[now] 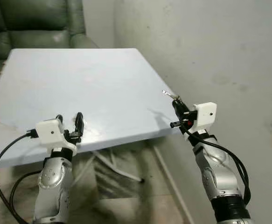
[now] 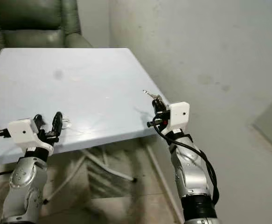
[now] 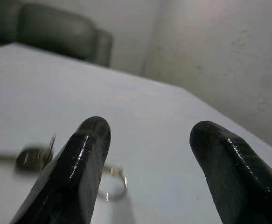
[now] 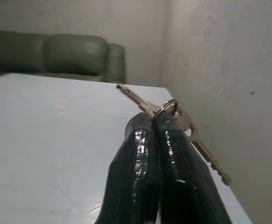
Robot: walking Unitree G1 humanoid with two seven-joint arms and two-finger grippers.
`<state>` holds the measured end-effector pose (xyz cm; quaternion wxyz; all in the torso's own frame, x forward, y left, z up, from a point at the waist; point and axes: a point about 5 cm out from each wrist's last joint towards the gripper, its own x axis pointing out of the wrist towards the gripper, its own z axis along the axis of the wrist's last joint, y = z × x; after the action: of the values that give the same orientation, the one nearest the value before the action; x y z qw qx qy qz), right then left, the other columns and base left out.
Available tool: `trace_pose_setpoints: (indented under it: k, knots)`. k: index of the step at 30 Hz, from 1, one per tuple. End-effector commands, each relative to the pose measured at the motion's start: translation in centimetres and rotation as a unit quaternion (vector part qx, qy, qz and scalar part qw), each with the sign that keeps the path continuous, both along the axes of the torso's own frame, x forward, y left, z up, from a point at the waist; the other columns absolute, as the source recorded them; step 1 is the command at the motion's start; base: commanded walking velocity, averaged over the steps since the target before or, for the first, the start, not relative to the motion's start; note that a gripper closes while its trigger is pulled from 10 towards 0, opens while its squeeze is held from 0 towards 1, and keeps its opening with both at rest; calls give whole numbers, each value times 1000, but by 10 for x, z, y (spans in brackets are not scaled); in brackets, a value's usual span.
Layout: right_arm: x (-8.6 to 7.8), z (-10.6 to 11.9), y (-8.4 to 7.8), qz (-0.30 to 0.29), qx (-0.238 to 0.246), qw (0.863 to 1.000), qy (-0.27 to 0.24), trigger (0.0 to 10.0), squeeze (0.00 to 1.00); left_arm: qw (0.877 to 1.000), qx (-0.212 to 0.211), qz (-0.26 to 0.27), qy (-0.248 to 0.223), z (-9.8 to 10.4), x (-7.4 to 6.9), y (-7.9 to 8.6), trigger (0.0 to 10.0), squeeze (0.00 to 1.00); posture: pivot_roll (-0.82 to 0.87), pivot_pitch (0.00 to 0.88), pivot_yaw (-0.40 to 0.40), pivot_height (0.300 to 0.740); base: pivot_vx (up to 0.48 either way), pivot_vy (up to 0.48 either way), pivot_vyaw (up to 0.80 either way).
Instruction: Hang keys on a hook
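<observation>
Over the pale table (image 1: 103, 88), right fingers (image 4: 147, 154) clamp keys (image 4: 182, 123); left fingers (image 3: 80, 158) apart.

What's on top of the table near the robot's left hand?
A second set of keys with a ring lies on the table, just ahead of the open left gripper. One finger covers part of it, so the number of keys is unclear.
</observation>
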<state>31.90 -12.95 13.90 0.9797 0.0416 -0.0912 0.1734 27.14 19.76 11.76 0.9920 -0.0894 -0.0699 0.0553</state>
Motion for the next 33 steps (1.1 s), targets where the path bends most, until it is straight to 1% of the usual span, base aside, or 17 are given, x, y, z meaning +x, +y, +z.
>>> trace_pose_setpoints:
  k: [1, 27, 33]
  knots:
    - [2, 8, -1, 3, -3, 1000, -12, 10000, 0, 1000, -9, -1, -12, 6, 2, -1, 10000, 0, -11, 11, -65, 740, 0, 0, 0]
    - [4, 10, -2, 6, -9, 1000, -15, 10000, 0, 1000, -13, 1, -15, 8, 2, -1, 10000, 0, -15, 25, -68, 740, 0, 0, 0]
    - [4, 11, -3, 4, -10, 1000, -17, 10000, 0, 1000, -24, 4, -13, 6, 2, -1, 10000, 0, -17, 31, -68, 740, 0, 0, 0]
